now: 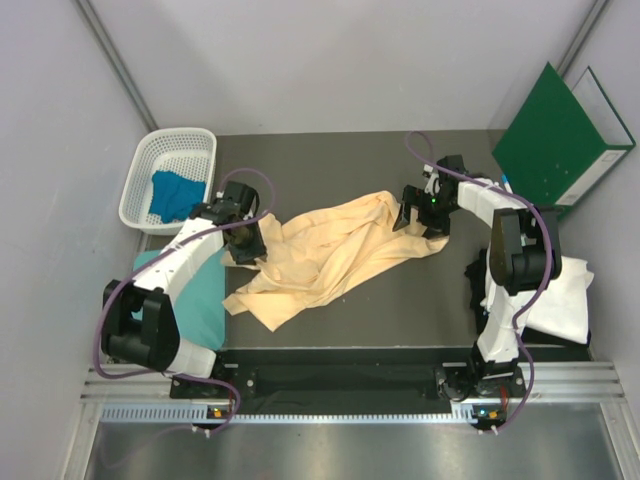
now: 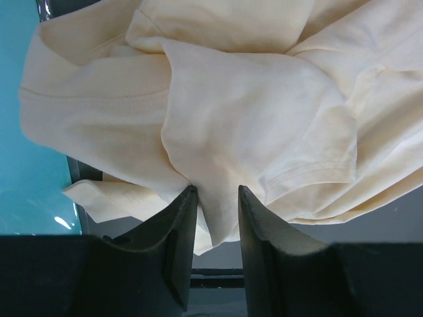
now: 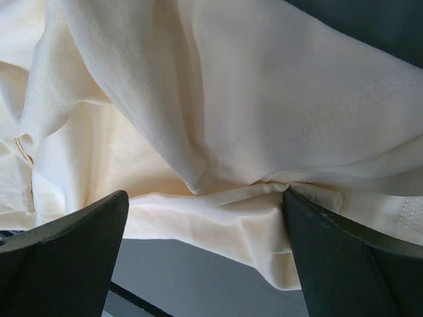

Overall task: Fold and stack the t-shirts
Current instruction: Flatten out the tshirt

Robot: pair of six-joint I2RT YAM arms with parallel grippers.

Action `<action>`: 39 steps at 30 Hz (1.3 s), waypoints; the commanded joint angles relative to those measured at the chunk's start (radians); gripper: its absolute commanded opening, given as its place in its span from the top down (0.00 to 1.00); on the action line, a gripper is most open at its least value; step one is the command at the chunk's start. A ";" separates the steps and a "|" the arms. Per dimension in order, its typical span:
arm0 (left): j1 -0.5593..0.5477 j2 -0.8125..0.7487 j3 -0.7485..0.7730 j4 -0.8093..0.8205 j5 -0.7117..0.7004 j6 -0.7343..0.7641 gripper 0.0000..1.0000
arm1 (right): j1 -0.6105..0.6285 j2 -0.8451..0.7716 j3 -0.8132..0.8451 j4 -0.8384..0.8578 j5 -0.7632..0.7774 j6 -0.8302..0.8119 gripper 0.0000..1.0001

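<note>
Across the middle of the dark table (image 1: 400, 310) sprawls the large, crumpled peach-yellow cloth t-shirt (image 1: 330, 250). Nearer than it and off to its right lies a folded white t-shirt (image 1: 562, 300). At its left end the left gripper (image 2: 216, 191) hovers over the cloth with narrowed fingers. At its right end the right gripper (image 3: 205, 195) gapes wide, with the hem bunched between its fingers but not gripped. The shirt is soft, light and floppy, so I'd take it by the hem corners. Beyond it, a white plastic basket (image 1: 150, 160) holds a crumpled blue t-shirt (image 1: 175, 195).

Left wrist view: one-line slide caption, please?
Left end effector hovering part open over the pale yellow t-shirt, with teal cloth at the frame's left edge.
</note>
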 commanded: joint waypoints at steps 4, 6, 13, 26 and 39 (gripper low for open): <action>0.001 -0.014 0.041 0.044 0.010 -0.014 0.66 | -0.012 -0.021 0.003 0.011 -0.018 -0.014 0.00; 0.001 -0.012 0.048 0.038 0.010 -0.012 0.66 | -0.014 -0.021 0.002 0.011 -0.020 -0.013 0.00; 0.001 -0.024 0.064 0.032 0.046 -0.017 0.65 | -0.012 -0.022 -0.006 0.015 -0.022 -0.013 0.00; 0.000 0.028 0.024 0.027 0.086 -0.021 0.64 | -0.012 -0.027 -0.018 0.021 -0.018 -0.013 0.00; -0.008 0.069 -0.041 0.061 0.047 -0.034 1.00 | -0.032 -0.097 -0.029 0.041 0.012 0.000 0.00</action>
